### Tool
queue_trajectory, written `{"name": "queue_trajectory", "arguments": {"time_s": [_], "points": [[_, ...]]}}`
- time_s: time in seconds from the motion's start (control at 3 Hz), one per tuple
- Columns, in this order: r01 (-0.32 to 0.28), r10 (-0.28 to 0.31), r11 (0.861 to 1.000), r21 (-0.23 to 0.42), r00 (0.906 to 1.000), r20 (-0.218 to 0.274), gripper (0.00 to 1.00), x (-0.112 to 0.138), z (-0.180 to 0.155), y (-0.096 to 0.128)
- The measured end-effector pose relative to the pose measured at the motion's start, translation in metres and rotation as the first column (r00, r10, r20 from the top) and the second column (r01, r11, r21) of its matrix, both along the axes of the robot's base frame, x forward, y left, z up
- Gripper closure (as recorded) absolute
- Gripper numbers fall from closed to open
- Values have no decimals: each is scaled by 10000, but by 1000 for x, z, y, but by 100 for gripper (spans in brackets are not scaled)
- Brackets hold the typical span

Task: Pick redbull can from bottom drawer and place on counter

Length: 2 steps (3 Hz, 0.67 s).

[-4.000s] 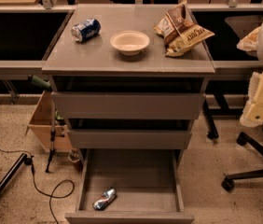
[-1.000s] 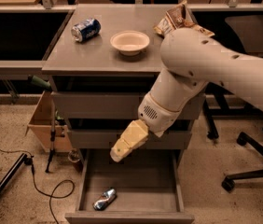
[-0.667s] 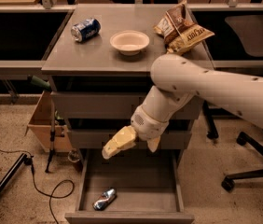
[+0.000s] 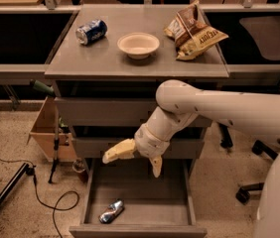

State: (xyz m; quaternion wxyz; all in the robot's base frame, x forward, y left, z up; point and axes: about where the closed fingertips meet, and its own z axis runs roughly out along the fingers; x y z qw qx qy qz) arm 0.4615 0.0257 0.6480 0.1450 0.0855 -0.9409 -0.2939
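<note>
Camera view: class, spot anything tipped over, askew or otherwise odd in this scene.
Two cans lie on their sides: the redbull can in the open bottom drawer, near its front left, and the blue soda can on the counter. The gripper hangs above the drawer, jaws open, holding nothing.

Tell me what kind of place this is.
Probably a lab or office: drawer cabinet between desks, office chair base, loose floor cables. The gripper hangs above the open bottom drawer.
</note>
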Motion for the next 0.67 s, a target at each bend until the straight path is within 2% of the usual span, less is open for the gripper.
{"name": "queue_trajectory", "arguments": {"time_s": [0.33, 0.67], "points": [[2, -2, 10000, 0, 10000, -2, 0, 0, 0, 0], [465, -466, 9989, -43, 9985, -269, 0, 12, -4, 5]]}}
